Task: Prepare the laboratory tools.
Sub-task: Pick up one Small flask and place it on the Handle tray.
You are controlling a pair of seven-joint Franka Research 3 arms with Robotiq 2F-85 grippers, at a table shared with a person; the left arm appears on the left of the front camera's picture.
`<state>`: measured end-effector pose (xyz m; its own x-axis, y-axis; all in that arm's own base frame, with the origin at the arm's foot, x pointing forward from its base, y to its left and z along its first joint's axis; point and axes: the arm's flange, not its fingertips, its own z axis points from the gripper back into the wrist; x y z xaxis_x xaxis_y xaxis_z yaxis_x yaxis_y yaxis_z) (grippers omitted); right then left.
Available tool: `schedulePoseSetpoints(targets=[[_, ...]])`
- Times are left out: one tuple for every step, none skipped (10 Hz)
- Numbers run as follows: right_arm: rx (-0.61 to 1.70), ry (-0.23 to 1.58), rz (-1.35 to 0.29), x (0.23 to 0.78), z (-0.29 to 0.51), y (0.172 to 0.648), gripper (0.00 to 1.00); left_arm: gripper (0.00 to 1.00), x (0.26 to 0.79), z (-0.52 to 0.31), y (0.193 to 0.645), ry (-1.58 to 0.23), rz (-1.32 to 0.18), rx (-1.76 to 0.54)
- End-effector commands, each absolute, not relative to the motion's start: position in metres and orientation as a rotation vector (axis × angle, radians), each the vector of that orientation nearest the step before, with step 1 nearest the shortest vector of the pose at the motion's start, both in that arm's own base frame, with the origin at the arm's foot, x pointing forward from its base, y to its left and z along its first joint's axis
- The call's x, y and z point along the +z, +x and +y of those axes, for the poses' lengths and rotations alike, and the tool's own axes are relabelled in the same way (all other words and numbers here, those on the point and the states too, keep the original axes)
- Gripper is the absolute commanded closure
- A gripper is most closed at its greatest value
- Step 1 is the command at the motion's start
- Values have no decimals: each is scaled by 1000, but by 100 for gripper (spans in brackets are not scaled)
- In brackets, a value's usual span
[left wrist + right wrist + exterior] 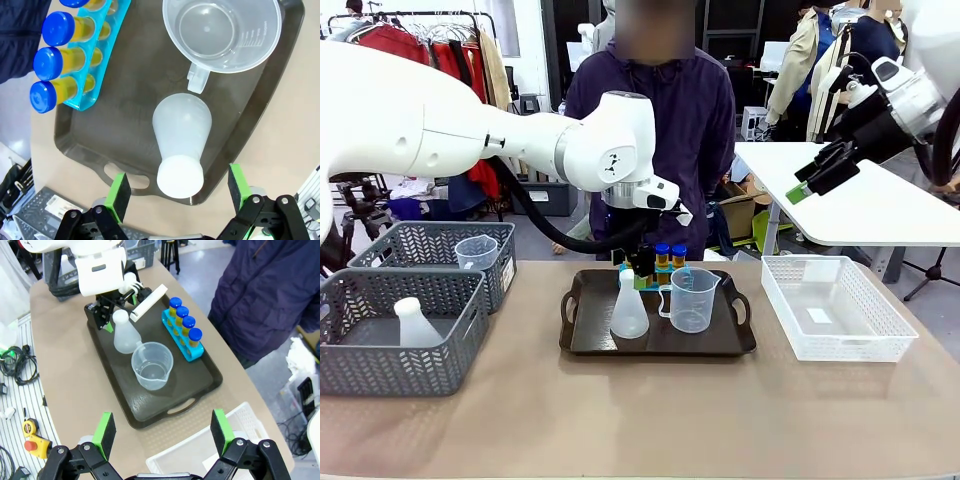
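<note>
Across the front view, dark tray (582, 330) at mid-table carrying a translucent white conical flask (628, 306), upright, just beside a clear handled measuring beaker (692, 299), with blue-capped yellow tubes (670, 254) at the tray's far edge in front of a person (660, 130) in a dark jacket. Left gripper (638, 262) hanging low behind the flask's neck, between flask and tubes, apparently just clear of it; jaw state hard to read from this side. Right gripper (818, 172) raised high at the right, well apart from the tray, above a white mesh basket (835, 305). Two grey woven baskets (405, 325) at the left holding a second flask and a second beaker, likely stock waiting to be laid out. Down the left wrist view, green pads (118, 192) spread wide on either side of the flask's capped top (180, 175), neither touching it, flask standing free on the tray; beaker (222, 35) next to it with faint graduation marks, too small to read; tubes (55, 60) upright in a turquoise rack (97, 75). From the right wrist view, looking down from afar, right gripper's fingers (104, 430) set wide apart with nothing between them; tray, flask (125, 332), beaker (151, 366) and four racked tubes (182, 327) grouped together, seemingly as one prepared set. No brand names or legible writing anywhere.
</note>
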<state>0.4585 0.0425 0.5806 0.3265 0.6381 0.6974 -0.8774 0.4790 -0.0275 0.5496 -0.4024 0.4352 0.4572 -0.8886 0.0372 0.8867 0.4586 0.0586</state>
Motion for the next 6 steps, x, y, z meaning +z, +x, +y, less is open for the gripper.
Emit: schedulePoseSetpoints(targets=[[1028,405,-723,581,43,459,0,0,436,-401,550,32,-72,-1103],[1028,405,-723,581,43,459,0,0,436,-401,550,32,-72,-1103],[1028,405,-723,581,43,459,0,0,436,-401,550,32,-72,-1103],[1028,405,-723,581,43,459,0,0,436,-401,550,32,-72,-1103],[1028,405,-723,581,43,459,0,0,434,-404,549,32,-65,-1097],[1028,405,-723,581,43,459,0,0,447,-400,542,29,-58,-1146]])
